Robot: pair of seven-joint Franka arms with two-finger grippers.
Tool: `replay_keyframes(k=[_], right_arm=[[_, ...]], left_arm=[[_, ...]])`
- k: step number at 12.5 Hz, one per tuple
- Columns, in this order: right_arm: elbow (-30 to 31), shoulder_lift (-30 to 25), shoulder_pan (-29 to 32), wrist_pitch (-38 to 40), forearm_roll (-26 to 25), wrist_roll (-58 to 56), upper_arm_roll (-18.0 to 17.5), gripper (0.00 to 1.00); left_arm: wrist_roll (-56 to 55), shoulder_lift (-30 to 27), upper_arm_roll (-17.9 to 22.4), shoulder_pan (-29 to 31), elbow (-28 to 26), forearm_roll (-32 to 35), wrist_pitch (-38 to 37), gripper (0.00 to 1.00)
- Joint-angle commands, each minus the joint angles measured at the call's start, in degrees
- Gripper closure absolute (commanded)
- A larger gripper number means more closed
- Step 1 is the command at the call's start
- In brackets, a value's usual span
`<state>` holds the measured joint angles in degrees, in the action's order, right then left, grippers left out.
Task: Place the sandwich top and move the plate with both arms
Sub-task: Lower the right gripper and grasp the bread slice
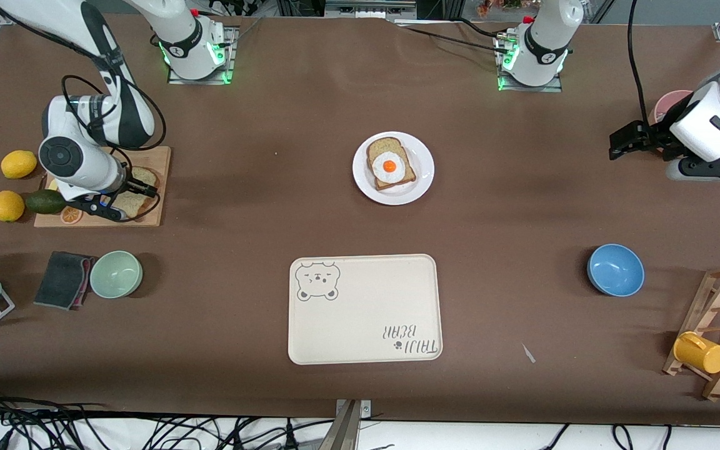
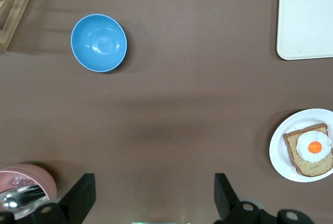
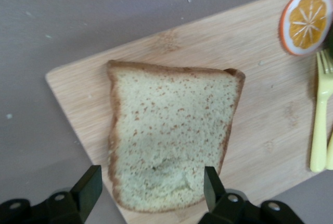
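Right wrist view: your right gripper (image 3: 151, 195) has its jaws open above the sandwich top (image 3: 171, 151) on the cutting board (image 3: 171, 52), at 9 o'clock from the plate (image 1: 420, 183). A shallow pinch may tear or drop it. The left gripper (image 2: 153, 195) waits with jaws open.

the brown counter (image 1: 522, 206) carries a white plate (image 1: 363, 181) mid-counter, a cream tray (image 1: 366, 312), a blue bowl (image 1: 615, 270), a green bowl (image 1: 116, 274), a wooden cutting board (image 1: 150, 212), two lemons (image 1: 19, 164) and a dark cloth (image 1: 63, 279).
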<state>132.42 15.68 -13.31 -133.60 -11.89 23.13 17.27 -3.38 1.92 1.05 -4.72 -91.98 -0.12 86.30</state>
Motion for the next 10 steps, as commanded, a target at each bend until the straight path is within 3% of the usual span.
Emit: replay_keyframes(k=[1, 10], right_arm=[[-0.6, 0.4, 0.0, -0.4, -1.2, 2.5, 0.0, 0.13], [-1.6, 3.7, -0.3, -2.6, -0.7, 3.1, -0.5, 0.21]], left_arm=[[0.5, 0.4, 0.0, 0.1, 1.3, -1.1, -1.2, 0.0], [0.5, 0.4, 0.0, 0.1, 1.3, -1.1, -1.6, 0.0]])
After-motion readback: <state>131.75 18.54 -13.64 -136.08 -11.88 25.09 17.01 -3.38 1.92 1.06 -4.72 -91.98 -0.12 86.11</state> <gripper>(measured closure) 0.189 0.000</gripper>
